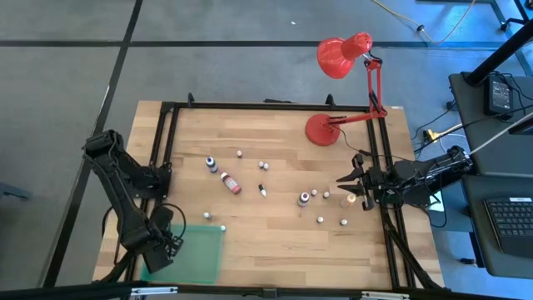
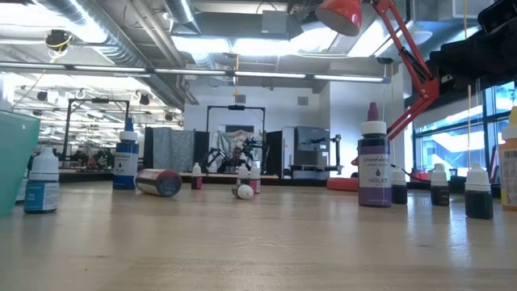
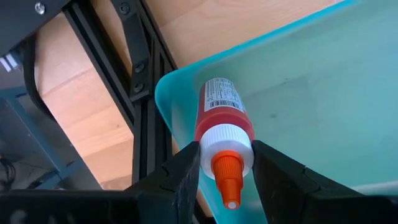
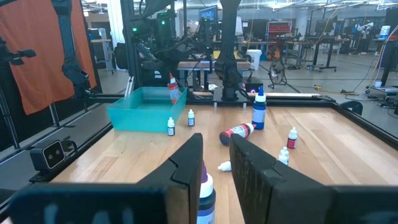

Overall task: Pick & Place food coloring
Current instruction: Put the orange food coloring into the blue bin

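One bottle in play: left hand (image 3: 225, 163) is clenched on the white collar of a red food coloring bottle (image 3: 221, 115), orange tip pointing back toward the wrist, body hanging over the corner of the green tray (image 3: 323, 93) at the desk's (image 1: 275, 233) near-left corner.

Risks from here:
- Bottle sits right above the tray's rim, not well inside. Let go now and it may hit the rim and tip out toward the black frame rail (image 3: 146, 124), then drop off the desk edge.
- Grip is on the collar only, a short, rounded surface. Any jerk could let the bottle pivot or slip between the fingers.
- Round body: it will likely roll after landing; tray wall should stop it if it lands inside.

Right hand (image 1: 356, 190) waits at the right side of the desk, fingers nearly together, a violet-capped bottle (image 4: 205, 190) just ahead of them; I judge it empty. Moving it carelessly could knock that bottle over.

Other bottles are scattered mid-desk, one red bottle (image 1: 231, 182) lying on its side. Red lamp (image 1: 346, 58) is clear of both arms.
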Motion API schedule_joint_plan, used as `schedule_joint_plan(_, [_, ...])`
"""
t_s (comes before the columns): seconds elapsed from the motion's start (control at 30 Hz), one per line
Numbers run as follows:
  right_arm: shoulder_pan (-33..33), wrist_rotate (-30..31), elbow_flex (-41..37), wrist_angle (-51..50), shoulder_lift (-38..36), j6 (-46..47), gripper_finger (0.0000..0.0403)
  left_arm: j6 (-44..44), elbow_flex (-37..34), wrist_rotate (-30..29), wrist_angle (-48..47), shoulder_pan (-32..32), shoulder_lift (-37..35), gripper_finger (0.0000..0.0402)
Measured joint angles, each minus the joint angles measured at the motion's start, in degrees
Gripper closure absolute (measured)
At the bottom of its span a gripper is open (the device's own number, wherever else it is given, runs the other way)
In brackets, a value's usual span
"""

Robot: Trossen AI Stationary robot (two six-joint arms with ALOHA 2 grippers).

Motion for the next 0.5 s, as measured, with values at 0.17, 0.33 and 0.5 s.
schedule_joint_plan(0.17, [-0.01, -0.01, 0.00, 0.00, 0.01, 0.00, 0.0319, 2.64, 0.00, -0.02, 0.00, 0.00, 0.00, 0.0263])
schedule_joint_plan(0.33, [0.00, -0.01, -0.01, -0.01, 0.01, 0.00, 0.0319, 2.29, 0.00, 0.00, -0.01, 0.00, -0.02, 0.0259])
schedule_joint_plan(0.5, [-0.01, 0.00, -0.01, 0.00, 0.01, 0.00, 0.0319, 2.31, 0.00, 0.02, -0.04, 0.00, -0.02, 0.0248])
